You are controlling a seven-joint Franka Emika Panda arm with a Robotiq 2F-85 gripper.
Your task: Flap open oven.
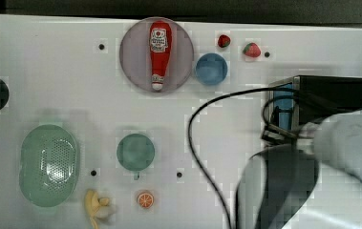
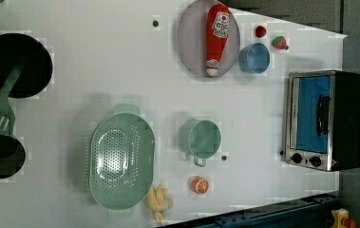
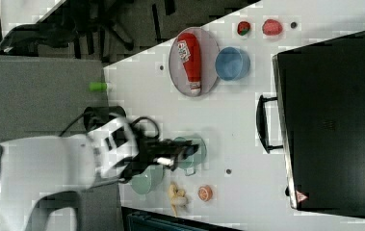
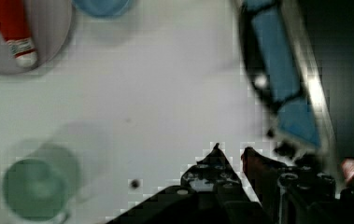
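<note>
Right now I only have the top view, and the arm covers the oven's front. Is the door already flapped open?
Observer: No. The left view shows the oven with its glass door upright and shut in its frame.
Operator: Where are the fingers?
Observer: In the right view the fingers hang over the table, apart from the handle.
Operator: Holding anything?
Observer: No; the wrist view shows a narrow gap, nothing in it.

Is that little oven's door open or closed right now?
Closed. The oven's blue glass door sits flush in its silver frame, handle against the front.
</note>
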